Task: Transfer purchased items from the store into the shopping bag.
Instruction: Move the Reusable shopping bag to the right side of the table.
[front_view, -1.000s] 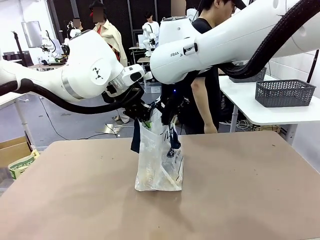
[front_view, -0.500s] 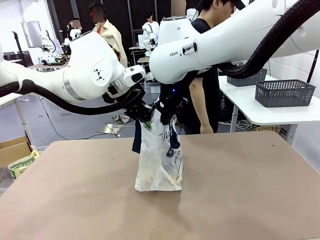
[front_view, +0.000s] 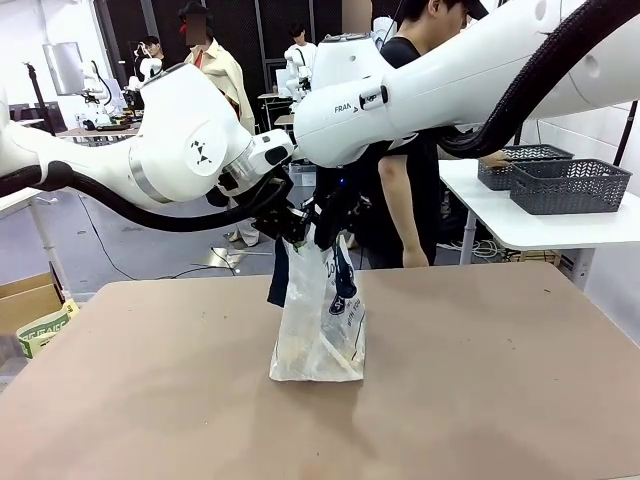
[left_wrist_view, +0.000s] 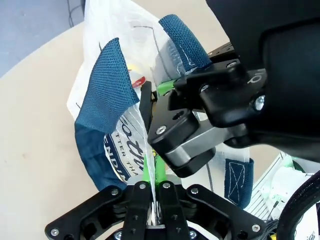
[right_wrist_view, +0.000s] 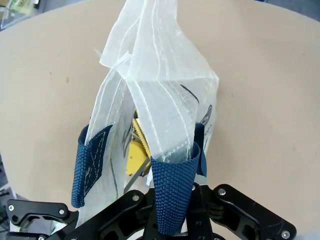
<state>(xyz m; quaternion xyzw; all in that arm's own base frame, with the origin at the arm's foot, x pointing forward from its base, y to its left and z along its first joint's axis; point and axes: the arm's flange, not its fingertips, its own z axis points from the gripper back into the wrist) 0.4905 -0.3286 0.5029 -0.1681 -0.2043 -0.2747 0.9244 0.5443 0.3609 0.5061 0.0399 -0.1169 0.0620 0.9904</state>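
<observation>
Two grippers met above the middle of the brown table (front_view: 480, 390), both at the mouth of the shopping bag (front_view: 318, 320). We saw the bag standing upright on the tabletop, its base on the board and its top drawn up to a peak between the arms.

The left gripper (front_view: 291, 226) came in from the left. In its wrist view its green pads (left_wrist_view: 146, 170) lay pressed together with a thin sheet of the bag's film caught between them. The right gripper (front_view: 322, 222) reached in from the right, just beside the left one. Its jaws were closed on the bag's rim close to a navy strap handle (right_wrist_view: 172, 190), which hung over the fingers in its own wrist view and hid their tips.

Through the translucent film we made out something yellow (right_wrist_view: 132, 150) inside the bag, though we could not tell what it was. Part of the round navy logo (front_view: 341, 304) faced the front camera.

At the far side a person (front_view: 405, 170) in a black top stood with one hand (front_view: 496, 157) at the farther mesh basket (front_view: 525, 155). That basket sat just behind the nearer mesh basket (front_view: 568, 190) on a white side table (front_view: 520, 225), well apart from the bag. We could not see into either basket.
</observation>
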